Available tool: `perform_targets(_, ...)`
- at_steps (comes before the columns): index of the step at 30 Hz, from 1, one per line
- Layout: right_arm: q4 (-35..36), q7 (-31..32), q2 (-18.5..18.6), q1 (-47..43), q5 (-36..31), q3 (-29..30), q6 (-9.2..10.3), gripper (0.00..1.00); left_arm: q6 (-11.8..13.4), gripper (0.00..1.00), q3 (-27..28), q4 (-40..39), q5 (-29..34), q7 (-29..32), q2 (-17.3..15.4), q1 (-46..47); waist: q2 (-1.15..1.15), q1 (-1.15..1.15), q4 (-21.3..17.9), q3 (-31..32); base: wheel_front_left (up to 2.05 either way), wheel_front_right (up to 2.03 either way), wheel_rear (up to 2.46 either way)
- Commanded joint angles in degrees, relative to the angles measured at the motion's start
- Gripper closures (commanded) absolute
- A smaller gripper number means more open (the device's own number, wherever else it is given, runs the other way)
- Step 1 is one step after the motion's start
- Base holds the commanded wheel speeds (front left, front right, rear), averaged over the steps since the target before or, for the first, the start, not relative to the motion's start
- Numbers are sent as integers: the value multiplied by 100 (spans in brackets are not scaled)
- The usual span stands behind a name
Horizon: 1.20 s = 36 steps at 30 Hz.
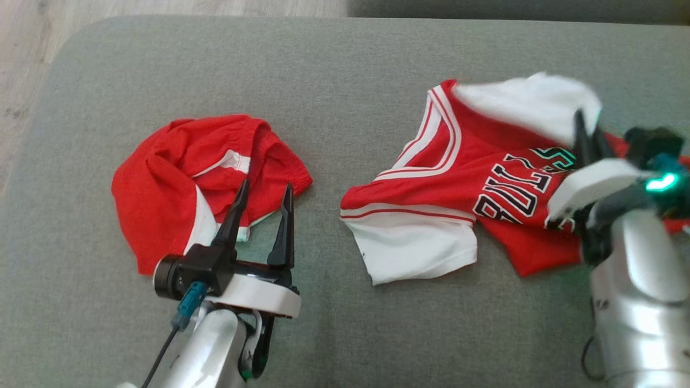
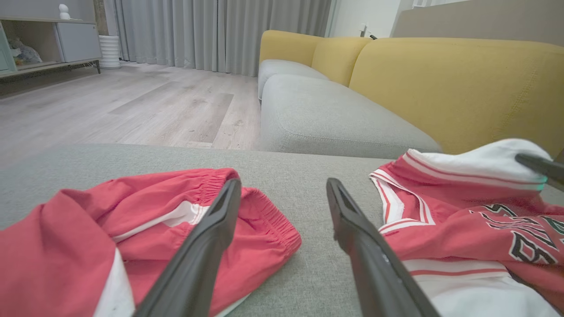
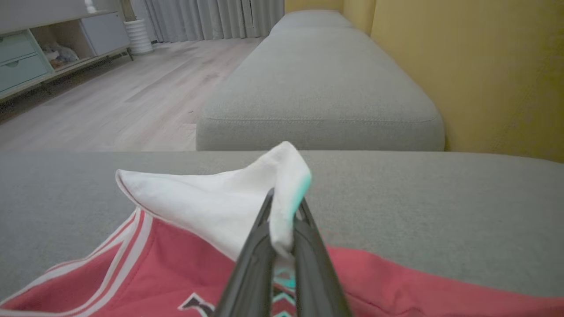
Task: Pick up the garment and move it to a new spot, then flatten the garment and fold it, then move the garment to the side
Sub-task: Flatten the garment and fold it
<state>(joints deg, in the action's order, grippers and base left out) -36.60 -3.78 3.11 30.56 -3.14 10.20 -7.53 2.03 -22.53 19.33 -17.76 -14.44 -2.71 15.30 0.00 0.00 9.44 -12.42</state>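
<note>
Closest to the lens, the right end effector (image 3: 285, 201) is clamped shut on the white sleeve (image 3: 207, 198) of the red Bulls jersey (image 1: 458, 178), with the cloth pinched between both dark fingers and drawn up into a peak. Gripping an outer edge like this probably serves the pick-up: lifted by a sleeve, the jersey should hang open rather than bunch. Its body lies rumpled on the right half of the grey seat cushion (image 1: 334, 81), the other white sleeve spread toward the robot. The left end effector (image 1: 267, 188) stands wide open and empty over the edge of the crumpled red shorts (image 1: 172, 183) on the cushion's left, well apart from the jersey and likely kept ready for a second corner. Beyond are a yellow sofa back (image 2: 440, 83) and a wooden floor (image 2: 132, 101)
</note>
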Motion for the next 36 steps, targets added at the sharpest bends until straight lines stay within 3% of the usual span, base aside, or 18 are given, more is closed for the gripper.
perform_targets(1, 382, -59, 38, 527, -88, -65, 4, 100, 31, 0, 143, -187, -71, -56, -17, 225, 0, 0, 45, -27, 0, 0, 0)
perform_targets(5, 770, 98, 301, 1183, -222, 7, 4, 100, 43, 0, 67, -260, -156, -56, -17, 277, 0, 0, 216, -180, 0, 0, 0)
perform_targets(11, 815, 413, 719, 2155, -482, -240, 4, 100, 82, 0, -104, -338, -338, -56, -17, 386, 0, 0, 564, -444, 0, 0, 0)
perform_targets(19, -69, 486, 1280, 3448, -931, -924, 4, 100, 186, 0, -373, -452, -642, -56, -17, 578, 0, 0, 1168, -822, 0, 0, 0)
perform_targets(25, -827, 171, 1381, 4173, -1325, -1165, 4, 100, 232, 0, -468, -513, -755, -56, -17, 679, 0, 0, 1393, -1041, 0, 0, 0)
perform_targets(26, -951, 98, 1356, 4247, -1373, -1217, 4, 11, 243, 0, -470, -524, -765, -56, -17, 691, 0, 0, 1396, -1068, 0, 0, 0)
perform_targets(27, -1103, 64, 1314, 4294, -1395, -1270, 4, 0, 255, 0, -465, -534, -770, -56, -17, 701, 0, 0, 1388, -1086, 0, 0, 0)
perform_targets(36, -2217, -153, 1067, 4223, -1125, -1591, 4, 0, 273, 0, -350, -488, -672, -56, -17, 754, 0, 0, 914, -974, 0, 0, 0)
